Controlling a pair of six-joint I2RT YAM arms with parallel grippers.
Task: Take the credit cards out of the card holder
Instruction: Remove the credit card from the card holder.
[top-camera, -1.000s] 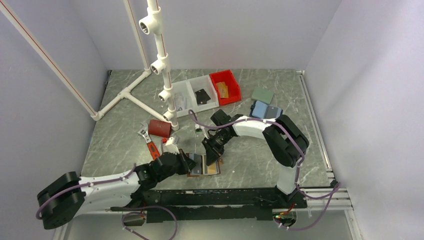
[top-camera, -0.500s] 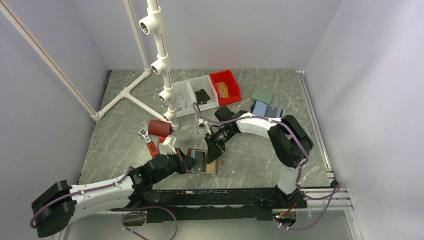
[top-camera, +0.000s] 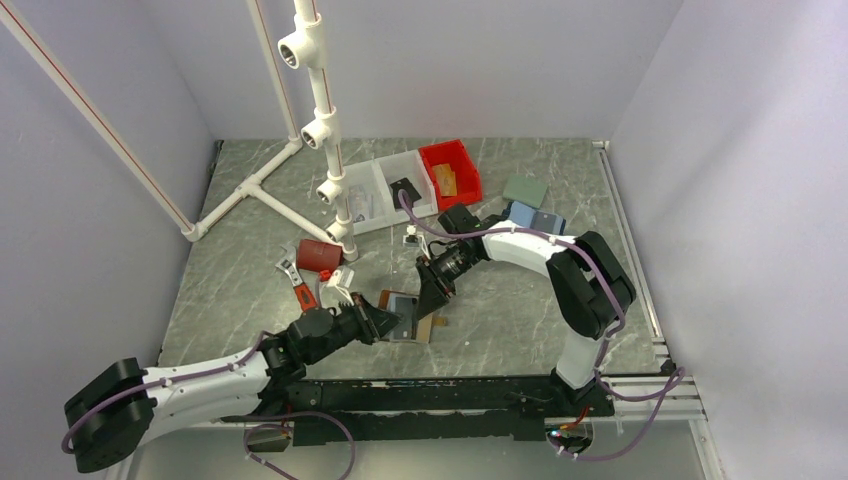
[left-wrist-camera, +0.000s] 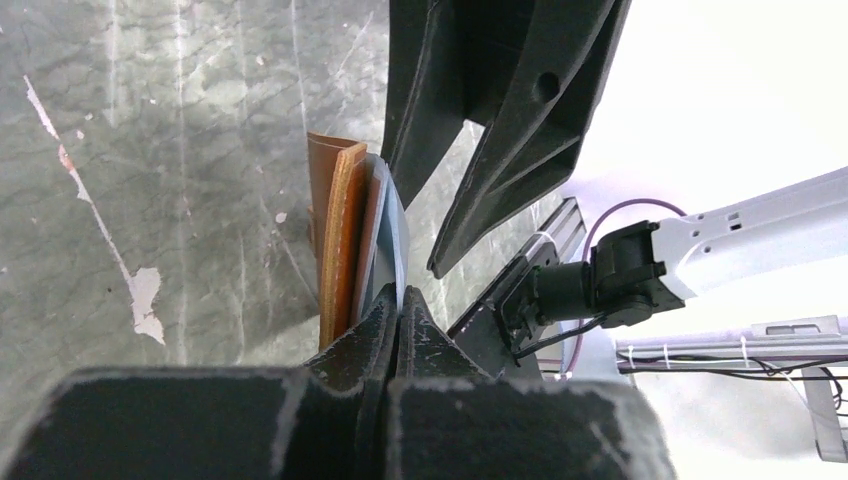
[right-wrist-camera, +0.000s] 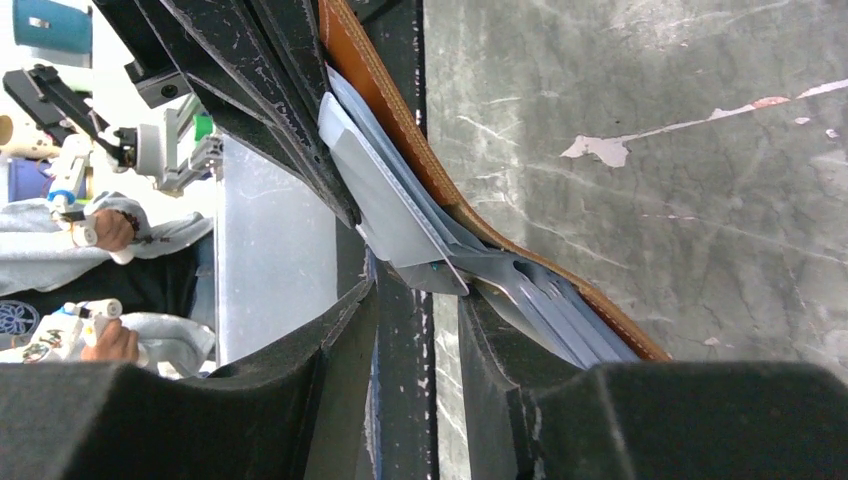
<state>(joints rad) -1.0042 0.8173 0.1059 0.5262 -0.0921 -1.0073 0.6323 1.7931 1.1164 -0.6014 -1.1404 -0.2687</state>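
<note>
The brown leather card holder (top-camera: 408, 325) is open and tilted up off the table near the front centre. My left gripper (top-camera: 381, 322) is shut on its left edge; in the left wrist view (left-wrist-camera: 397, 300) the jaws pinch a light blue inner panel, with the brown cover (left-wrist-camera: 340, 220) edge-on. My right gripper (top-camera: 431, 295) is over the holder's right side, slightly open. In the right wrist view (right-wrist-camera: 425, 300) a pale grey credit card (right-wrist-camera: 385, 200) sticks out of the holder (right-wrist-camera: 400, 110), its corner at the mouth of the jaws. No black card shows in the holder.
A dark red object (top-camera: 320, 256) and a red-handled wrench (top-camera: 298, 285) lie left of the holder. White bins (top-camera: 385, 190) and a red bin (top-camera: 450, 173) stand at the back. A blue case (top-camera: 532, 220) and a green pad (top-camera: 525, 190) lie back right. A white pipe frame (top-camera: 325, 120) rises at back left.
My left gripper has reached further right and tilted the holder up off the table. My right gripper has drawn slightly back and up, staying at the holder's edge.
</note>
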